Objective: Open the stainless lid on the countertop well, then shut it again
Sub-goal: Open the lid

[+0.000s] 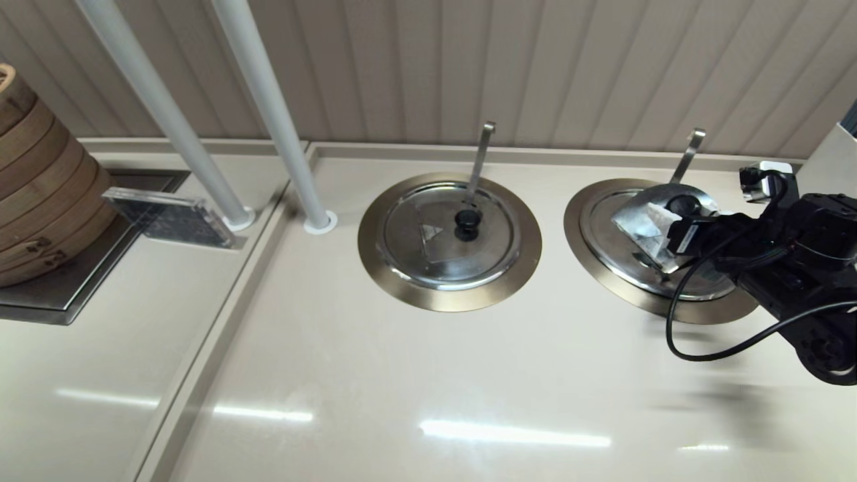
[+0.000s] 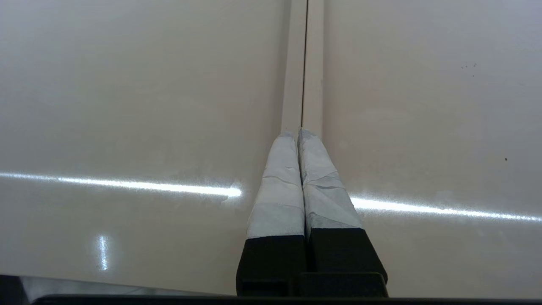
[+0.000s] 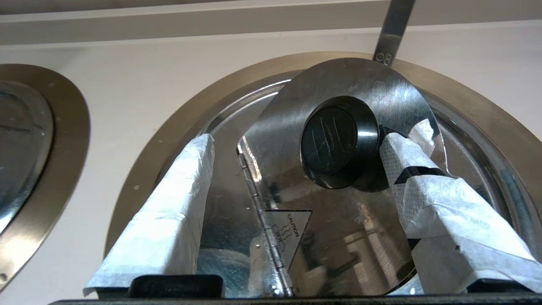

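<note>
Steel, round and shiny, the black-knobbed stainless lid (image 1: pixel 646 224) stands with its hinged flap tilted up over the bronze-ringed countertop well (image 1: pixel 606 268) on the robot's right. The right gripper (image 3: pixel 296 165) is spread wide around it, one taped finger touching the black knob (image 3: pixel 338 142), the other apart. The left gripper (image 2: pixel 298 135) hangs pressed together above the beige counter (image 2: pixel 127 106).

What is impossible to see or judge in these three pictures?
- Inside of the countertop well: hidden in the head and right wrist views by the stainless lid.
- Right part of the lid and rim: head view, covered by the right arm; its open right pincer straddles the knob.
- Lower end of the steel handle: under the lid.
- Left pincer, shut: outside the head view, so its place on the counter is unclear.
</note>
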`<state>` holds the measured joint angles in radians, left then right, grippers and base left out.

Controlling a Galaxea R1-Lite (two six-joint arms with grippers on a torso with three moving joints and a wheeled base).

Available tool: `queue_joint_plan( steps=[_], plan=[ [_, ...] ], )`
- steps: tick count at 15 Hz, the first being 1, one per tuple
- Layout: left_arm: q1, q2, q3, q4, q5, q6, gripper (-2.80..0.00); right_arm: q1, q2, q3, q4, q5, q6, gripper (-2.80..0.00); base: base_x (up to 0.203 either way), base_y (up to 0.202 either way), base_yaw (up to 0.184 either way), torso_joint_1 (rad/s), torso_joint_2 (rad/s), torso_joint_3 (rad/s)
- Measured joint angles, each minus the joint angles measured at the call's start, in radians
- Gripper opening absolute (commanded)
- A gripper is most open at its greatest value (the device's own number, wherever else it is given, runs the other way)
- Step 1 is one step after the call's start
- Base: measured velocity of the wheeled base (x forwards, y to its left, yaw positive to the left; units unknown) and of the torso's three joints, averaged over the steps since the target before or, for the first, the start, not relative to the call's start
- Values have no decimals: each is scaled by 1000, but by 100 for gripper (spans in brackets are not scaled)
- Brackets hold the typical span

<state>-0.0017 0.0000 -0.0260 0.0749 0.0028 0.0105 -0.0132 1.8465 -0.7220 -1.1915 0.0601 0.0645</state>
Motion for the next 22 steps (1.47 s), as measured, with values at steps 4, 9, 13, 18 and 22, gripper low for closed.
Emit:
queue_joint_plan(
  steps=[4, 9, 13, 18, 22],
  plan=[
    [0, 0, 0, 0, 0, 0, -280, 62, -38, 35, -3, -39, 0, 0, 0, 0, 0, 0, 0, 0],
    [1, 0, 0, 0, 0, 0, -280, 155, -96, 130, -2, -78, 35, 0, 0, 0, 0, 0, 0, 0],
    [0, 0, 0, 0, 0, 0, -280, 186, -126, 159, -4, -88, 49, 0, 0, 0, 0, 0, 0, 0],
    [0, 0, 0, 0, 0, 0, -280, 269, -175, 216, 0, -129, 101, 0, 0, 0, 0, 0, 0, 0],
    [0, 0, 0, 0, 0, 0, -280, 403, -319, 261, 114, -187, 149, 0, 0, 0, 0, 0, 0, 0]
  ],
)
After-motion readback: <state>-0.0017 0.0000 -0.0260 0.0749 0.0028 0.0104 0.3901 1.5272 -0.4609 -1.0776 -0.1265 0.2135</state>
